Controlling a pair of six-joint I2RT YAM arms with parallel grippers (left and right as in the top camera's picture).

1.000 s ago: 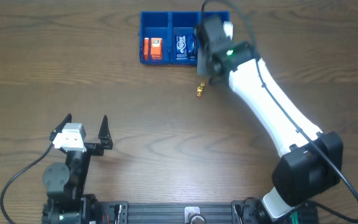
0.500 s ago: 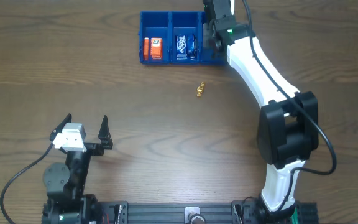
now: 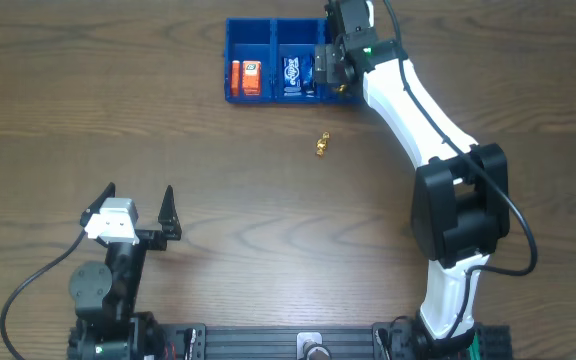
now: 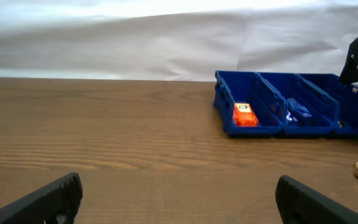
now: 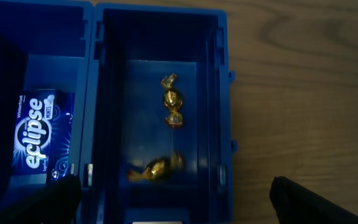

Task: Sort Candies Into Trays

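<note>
Since a second ago, the right arm has been stretched farther, and the right hand (image 3: 330, 62) has been carried from the near edge of the tray (image 3: 268, 22) to above its right compartment, at the far side of the table (image 3: 118, 120). The gold candy (image 3: 322, 146) lies unmoved on the table, just near of the tray. The left hand (image 3: 138, 205) is held wide open and empty at the near left.

From the left wrist, an orange candy (image 4: 245, 114) is seen in the left compartment.

From the right wrist, that hand's fingers are seen spread wide with nothing held. Two gold candies (image 5: 171, 107) lie below, and a blue pack (image 5: 37, 140) lies in the middle compartment.

On withdrawal a spread finger could be caught on the tray wall and the tray dragged. The gold candy, small and slick, could be knocked away, or pinched by its twisted end and dropped.
</note>
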